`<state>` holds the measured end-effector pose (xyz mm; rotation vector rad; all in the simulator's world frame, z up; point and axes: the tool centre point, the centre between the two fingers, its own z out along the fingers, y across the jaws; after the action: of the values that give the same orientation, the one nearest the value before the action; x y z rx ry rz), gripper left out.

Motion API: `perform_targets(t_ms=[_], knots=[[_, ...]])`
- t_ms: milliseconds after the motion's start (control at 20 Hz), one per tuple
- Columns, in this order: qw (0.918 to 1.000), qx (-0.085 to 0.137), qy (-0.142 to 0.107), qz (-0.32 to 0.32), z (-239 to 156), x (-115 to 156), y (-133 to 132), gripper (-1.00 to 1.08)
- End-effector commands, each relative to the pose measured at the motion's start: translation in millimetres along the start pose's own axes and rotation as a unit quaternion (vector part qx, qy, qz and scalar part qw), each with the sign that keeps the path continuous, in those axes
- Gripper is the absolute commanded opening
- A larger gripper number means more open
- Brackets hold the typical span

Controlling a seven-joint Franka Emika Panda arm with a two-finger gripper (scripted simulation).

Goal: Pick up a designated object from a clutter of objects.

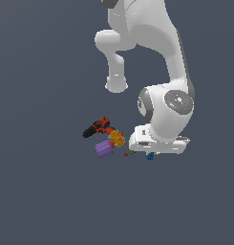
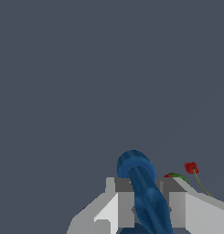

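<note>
In the wrist view the gripper (image 2: 144, 201) has its two flat grey fingers (image 2: 125, 203) closed against the blue piece (image 2: 143, 183), a glossy bright-blue shaft with a rounded, ringed end (it stands between them). The exterior view shows a blue speck (image 1: 150, 156) under the white hand, probably the same piece. Just beside lie the red-and-black power drill (image 1: 97, 128), ribbed purple cylinder (image 1: 103, 149) and orange-yellow piece (image 1: 117, 138).

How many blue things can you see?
2: a small blue piece sits between the gripper fingers, just peeking out under the hand in the exterior view, and a dark-blue round thing partly shows below it in the wrist view. Others may be hidden behind the arm.
</note>
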<state>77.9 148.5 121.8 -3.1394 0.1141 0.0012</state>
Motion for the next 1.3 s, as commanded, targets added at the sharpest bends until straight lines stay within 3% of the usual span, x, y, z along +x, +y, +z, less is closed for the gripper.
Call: perform_targets(t_ms=[0, 1250], knots=[[1.0000, 0.000, 0.000, 0.000, -22.7, 4.6, 23.4, -1.00], [1.0000, 0.000, 0.000, 0.000, -231.6, 55.7, 235.4, -1.00]])
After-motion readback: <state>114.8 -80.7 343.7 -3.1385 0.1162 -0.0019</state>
